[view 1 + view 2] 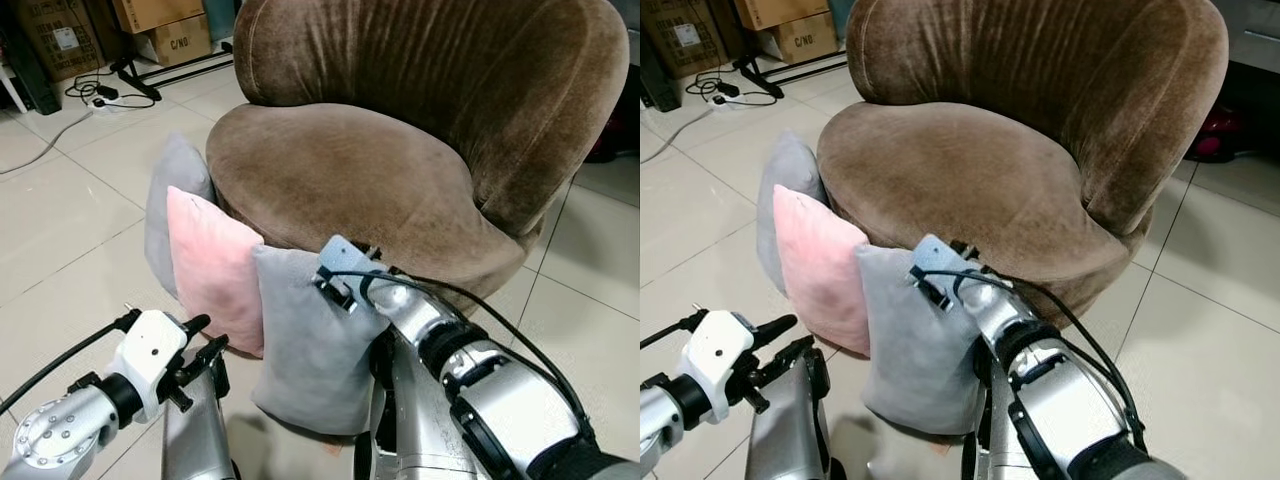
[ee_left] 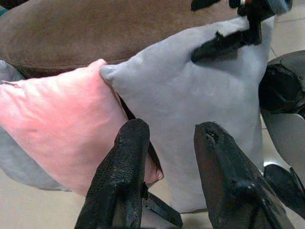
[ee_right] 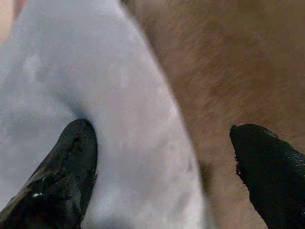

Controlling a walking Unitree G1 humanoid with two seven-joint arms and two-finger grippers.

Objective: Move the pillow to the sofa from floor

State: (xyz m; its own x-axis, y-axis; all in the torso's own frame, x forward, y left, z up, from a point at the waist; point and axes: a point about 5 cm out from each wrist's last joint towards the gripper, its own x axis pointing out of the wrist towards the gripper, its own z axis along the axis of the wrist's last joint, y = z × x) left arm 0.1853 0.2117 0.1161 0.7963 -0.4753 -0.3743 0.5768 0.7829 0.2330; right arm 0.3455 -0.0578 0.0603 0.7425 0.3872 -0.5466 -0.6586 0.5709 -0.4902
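Note:
Three pillows lean on the floor against the front of a brown round sofa (image 1: 350, 170): a grey one (image 1: 170, 190) farthest left, a pink one (image 1: 215, 270), and a nearer grey pillow (image 1: 310, 340). My right gripper (image 3: 164, 143) is open at the top edge of the nearer grey pillow. One fingertip (image 3: 71, 157) rests on the pillow's front face, the other (image 3: 267, 162) is over the sofa's side. My left gripper (image 1: 205, 340) hangs low to the left, open and empty, and points at the seam between the pink and the nearer grey pillow (image 2: 190, 105).
Cardboard boxes (image 1: 165, 30) stand at the back left, with cables and a plug strip (image 1: 95, 92) on the tiled floor beside them. A red object (image 1: 1210, 140) lies behind the sofa on the right. Open tile floor (image 1: 60, 210) stretches to the left.

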